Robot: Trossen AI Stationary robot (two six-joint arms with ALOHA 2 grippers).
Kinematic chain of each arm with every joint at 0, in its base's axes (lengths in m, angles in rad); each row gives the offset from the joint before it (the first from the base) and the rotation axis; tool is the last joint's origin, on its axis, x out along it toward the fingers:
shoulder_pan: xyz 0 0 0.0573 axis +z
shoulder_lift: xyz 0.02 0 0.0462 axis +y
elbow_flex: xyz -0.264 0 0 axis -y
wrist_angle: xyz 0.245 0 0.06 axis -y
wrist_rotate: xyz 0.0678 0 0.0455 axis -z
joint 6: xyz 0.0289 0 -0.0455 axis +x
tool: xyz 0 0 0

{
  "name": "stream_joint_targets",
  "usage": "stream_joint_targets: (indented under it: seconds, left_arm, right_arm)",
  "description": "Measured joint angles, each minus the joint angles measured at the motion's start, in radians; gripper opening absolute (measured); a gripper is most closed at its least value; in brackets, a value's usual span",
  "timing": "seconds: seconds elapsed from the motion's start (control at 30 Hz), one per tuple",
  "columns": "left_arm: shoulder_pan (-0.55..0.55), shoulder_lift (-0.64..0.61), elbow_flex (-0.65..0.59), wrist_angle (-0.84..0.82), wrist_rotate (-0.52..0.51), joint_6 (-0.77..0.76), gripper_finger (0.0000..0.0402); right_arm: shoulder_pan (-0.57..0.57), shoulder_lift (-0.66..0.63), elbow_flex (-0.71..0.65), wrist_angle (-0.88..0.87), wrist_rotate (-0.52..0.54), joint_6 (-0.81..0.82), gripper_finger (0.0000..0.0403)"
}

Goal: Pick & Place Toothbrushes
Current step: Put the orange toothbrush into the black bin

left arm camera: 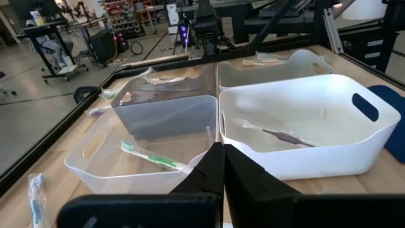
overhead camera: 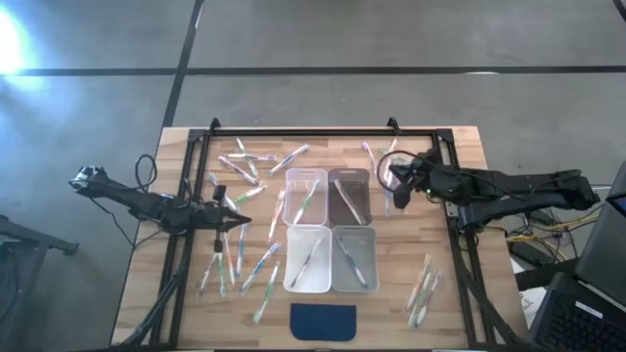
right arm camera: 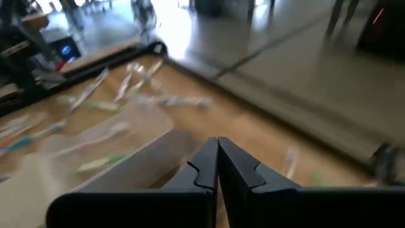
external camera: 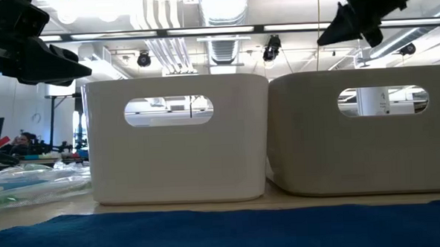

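Observation:
Many thin toothbrushes lie flat on the wooden table: a scatter at the left [overhead camera: 240, 264], more at the far left [overhead camera: 256, 161], a few at the near right [overhead camera: 423, 288]. Four bins stand in the middle, each with a toothbrush or two lying on its floor, such as the green one [left arm camera: 152, 158]. My left gripper [overhead camera: 243, 223] hovers shut left of the bins, pointing at them, and its wrist view shows it [left arm camera: 223, 166] with nothing between the fingers. My right gripper [overhead camera: 391, 184] is shut and raised just right of the far right bin [overhead camera: 350, 196], and holds nothing in its wrist view [right arm camera: 218, 161].
A dark blue pad [overhead camera: 324, 321] lies at the table's near edge, in front of the two near bins [external camera: 177, 140]. A black frame rail [overhead camera: 313, 134] runs along the far side and down both sides of the table. Bare wood shows right of the bins [overhead camera: 411, 235].

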Motion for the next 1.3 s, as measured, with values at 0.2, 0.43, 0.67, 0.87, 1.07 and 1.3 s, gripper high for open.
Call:
stream_joint_targets:
  seconds: [0.2,0.43,0.67,0.87,1.07,1.3]
  left_arm:
    - [0.000,0.000,0.000,0.000,0.000,0.000,0.0005]
    - [0.000,0.000,0.000,0.000,0.000,0.000,0.0005]
    - [0.001,0.000,0.000,0.000,0.000,0.000,0.0005]
    - [0.001,0.000,0.000,-0.002,0.000,0.000,0.0005]
    - [0.000,0.000,0.000,-0.002,0.000,0.000,0.0005]
    - [0.000,0.000,0.000,-0.002,0.000,0.000,0.0005]
  right_arm:
    - [0.080,0.185,0.170,-0.297,-0.146,0.299,0.0008]
    - [0.312,0.372,0.352,-0.642,-0.151,0.735,0.0008]
    - [0.531,0.513,0.476,-0.813,-0.153,1.146,0.0008]
    - [0.634,0.607,0.527,-0.860,-0.154,1.411,0.0008]
    - [0.660,0.695,0.530,-0.826,-0.160,1.531,0.0008]
    - [0.680,0.817,0.524,-0.823,-0.493,1.630,0.0017]
